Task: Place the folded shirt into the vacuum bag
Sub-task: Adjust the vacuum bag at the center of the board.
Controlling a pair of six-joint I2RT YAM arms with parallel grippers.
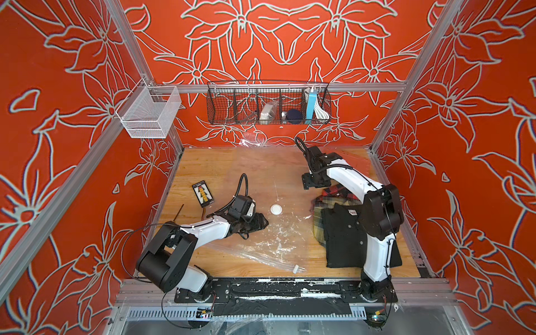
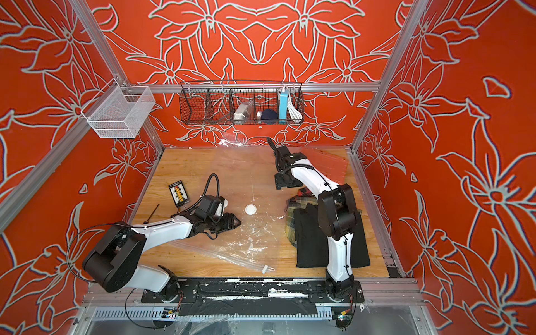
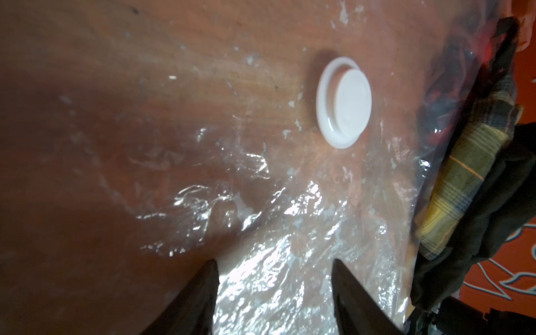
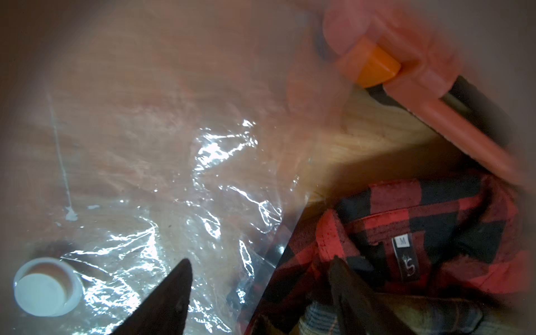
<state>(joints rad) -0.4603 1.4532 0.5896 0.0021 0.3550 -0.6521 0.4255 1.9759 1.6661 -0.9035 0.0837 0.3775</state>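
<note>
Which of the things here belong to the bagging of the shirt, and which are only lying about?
For the job: vacuum bag, its white valve, stack of folded shirts.
Lying about: small black card, thin stick, black wire basket, white mesh basket.

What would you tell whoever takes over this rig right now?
Left gripper: open, empty, low over the bag near its valve.
Right gripper: open, empty, at the bag's edge, one fingertip by the red shirt.
Shirts: stacked right of the bag, black shirt on top, mostly outside; only the red shirt's edge shows under plastic.
Done: bag lies flat.
Left: open the bag, slide a shirt in.
</note>
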